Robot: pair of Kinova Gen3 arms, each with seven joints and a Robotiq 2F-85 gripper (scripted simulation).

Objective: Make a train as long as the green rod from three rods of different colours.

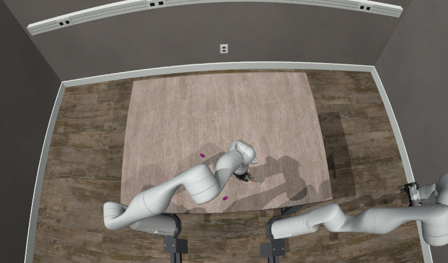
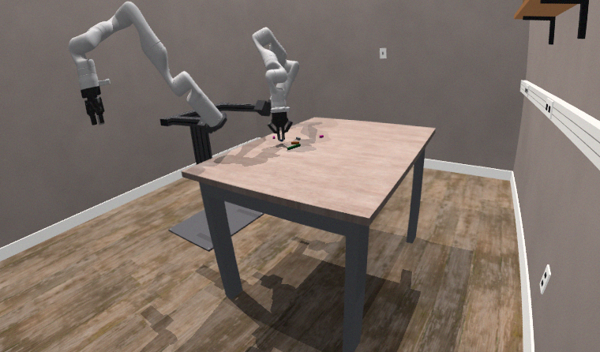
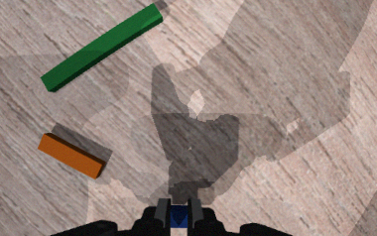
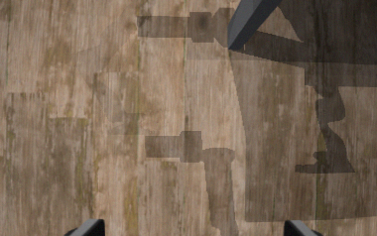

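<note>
My left gripper (image 1: 247, 177) (image 2: 281, 138) (image 3: 179, 215) is shut on a small blue rod (image 3: 179, 217) and holds it low above the table. A green rod (image 2: 294, 146) (image 3: 101, 48) lies flat at an angle, upper left in the left wrist view. An orange rod (image 2: 294, 143) (image 3: 71, 156) lies below it there, apart from it and left of the fingers. A small grey rod (image 2: 298, 138) lies behind the orange one in the exterior view. In the top view my left arm hides these rods. My right gripper (image 2: 97, 122) (image 4: 194, 229) is open and empty, off the table.
One magenta rod (image 1: 201, 155) (image 2: 321, 136) lies left of my left gripper in the top view. Another magenta rod (image 1: 224, 198) (image 2: 273, 137) lies near the edge of the table (image 1: 198, 108) (image 2: 354, 166) on the robot's side. The right wrist view shows floor and a table leg (image 4: 248, 22).
</note>
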